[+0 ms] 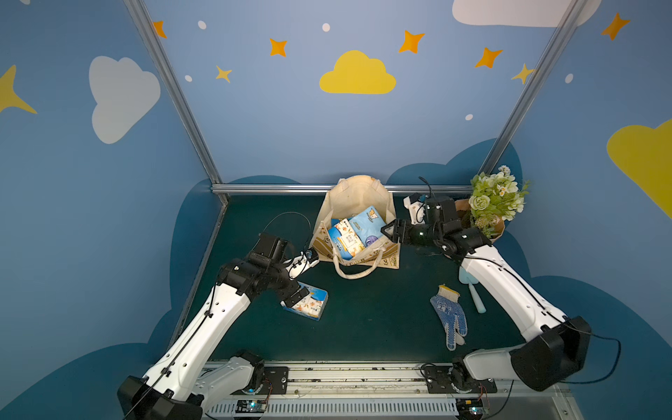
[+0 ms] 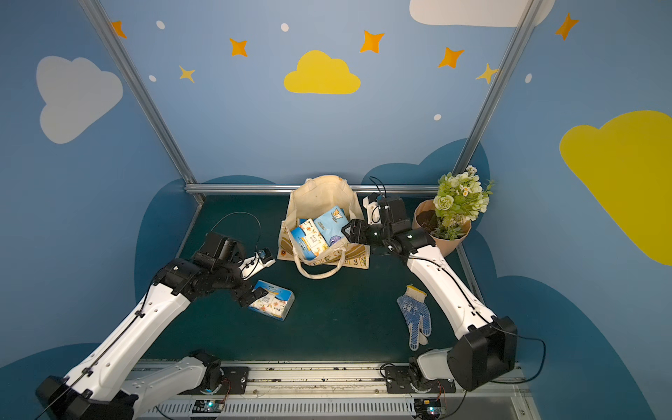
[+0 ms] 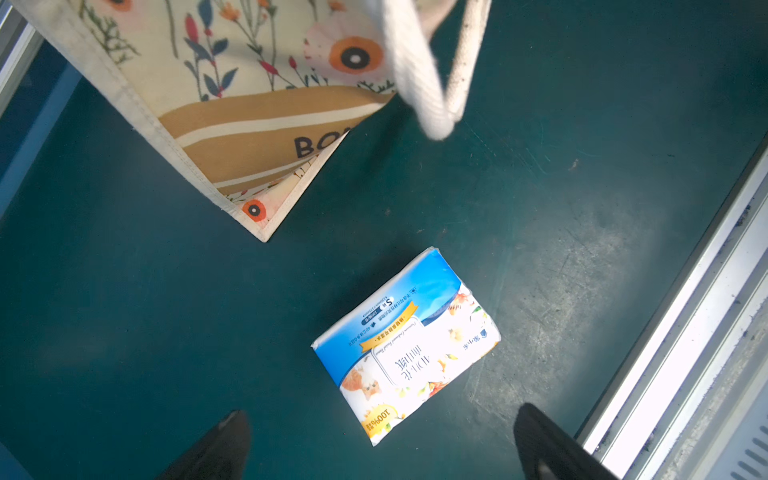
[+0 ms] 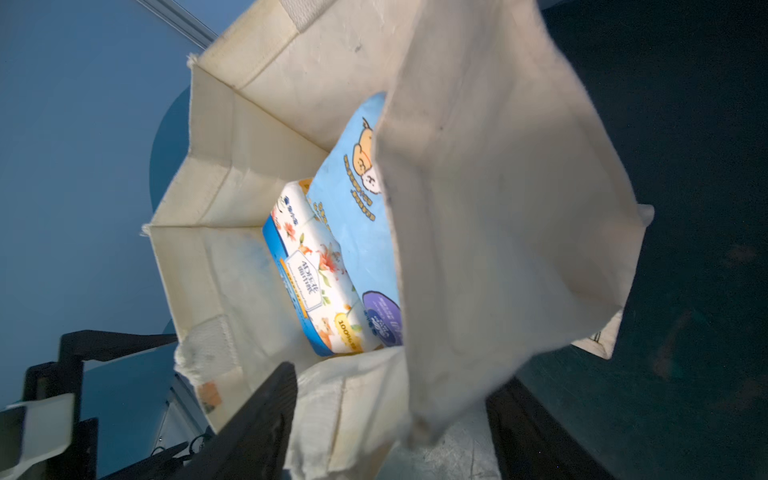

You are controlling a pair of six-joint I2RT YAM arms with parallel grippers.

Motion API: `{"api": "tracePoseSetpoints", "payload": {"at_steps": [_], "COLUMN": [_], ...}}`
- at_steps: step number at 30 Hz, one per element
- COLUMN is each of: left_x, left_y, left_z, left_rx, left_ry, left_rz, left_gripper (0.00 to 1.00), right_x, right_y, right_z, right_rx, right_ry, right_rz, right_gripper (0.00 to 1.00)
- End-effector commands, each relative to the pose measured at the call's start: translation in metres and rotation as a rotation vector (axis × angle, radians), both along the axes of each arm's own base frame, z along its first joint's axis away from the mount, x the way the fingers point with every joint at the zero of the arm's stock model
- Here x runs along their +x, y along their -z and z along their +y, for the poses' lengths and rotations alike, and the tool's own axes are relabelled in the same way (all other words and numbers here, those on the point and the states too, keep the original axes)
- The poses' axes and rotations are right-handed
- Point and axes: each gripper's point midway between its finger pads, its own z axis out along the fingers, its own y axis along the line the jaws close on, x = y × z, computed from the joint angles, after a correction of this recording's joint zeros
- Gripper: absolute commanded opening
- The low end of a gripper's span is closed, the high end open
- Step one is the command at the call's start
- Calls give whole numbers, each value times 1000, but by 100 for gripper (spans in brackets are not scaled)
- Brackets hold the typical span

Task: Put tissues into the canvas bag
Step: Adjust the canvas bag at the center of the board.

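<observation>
Cream canvas: the canvas bag [image 1: 354,202] stands open at the far middle of the table [image 1: 367,320]. Several tissues [image 1: 347,238] lie inside it, a pale blue pack [image 1: 368,222] among them. One floral pack [image 1: 308,304], the only one seen outside the bag, lies flat on the table at near left, near the bag's corner but not touching it.

The left pincer [image 3: 380,411] hangs well above that pack, jaws spread wide and empty. The right pincer [image 1: 386,230] sits at the bag's right rim. The right wrist view shows its jaws apart with the cloth wall loose between them, not clamped.

The step in hand looks like the pickup of this loose pack. The next move calls for lowering the left pincer to straddle the pack, closing, lifting, then carrying it far and right over the mouth — whose rim sags, so it may need holding open.
</observation>
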Motion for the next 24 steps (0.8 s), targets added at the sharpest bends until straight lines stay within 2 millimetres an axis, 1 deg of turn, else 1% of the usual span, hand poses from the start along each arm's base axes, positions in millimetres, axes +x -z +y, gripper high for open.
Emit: {"api": "tracePoseSetpoints", "payload": {"at_steps": [1,6,8,10,13,15,18,20,24], "left_x": [2,3,3,0,-3,-7,-13,-16,-13], "left_y": [0,3,3,6,17,26,42,50,58], "left_z": [-1,0,2,3,19,29,43,47,42], "left_rx": [-2,9,15,32,127,175,223,225,173], "left_ry": [5,4,3,27,60,108,159,183,226], "left_rz": [-2,1,0,3,1,16,78,131,155], "left_gripper": [100,100,100,100,100,100,100,100,100], "right_x": [-3,-5,-7,-9,-17,-27,-38,-40,-45], "right_y": [-12,-7,-3,-2,-1,-4,-8,-9,-9], "right_z": [2,5,2,-5,-19,-25,-32,-33,-35], "right_rx": [43,50,40,17,-18,-23,-32,-31,-37], "right_ry": [-12,-15,-4,28,71,76,73,73,61], "right_rz": [-35,-4,4,4,6,1,-12,-19,-14], "right_gripper": [72,75,75,76,78,83,86,88,88]}}
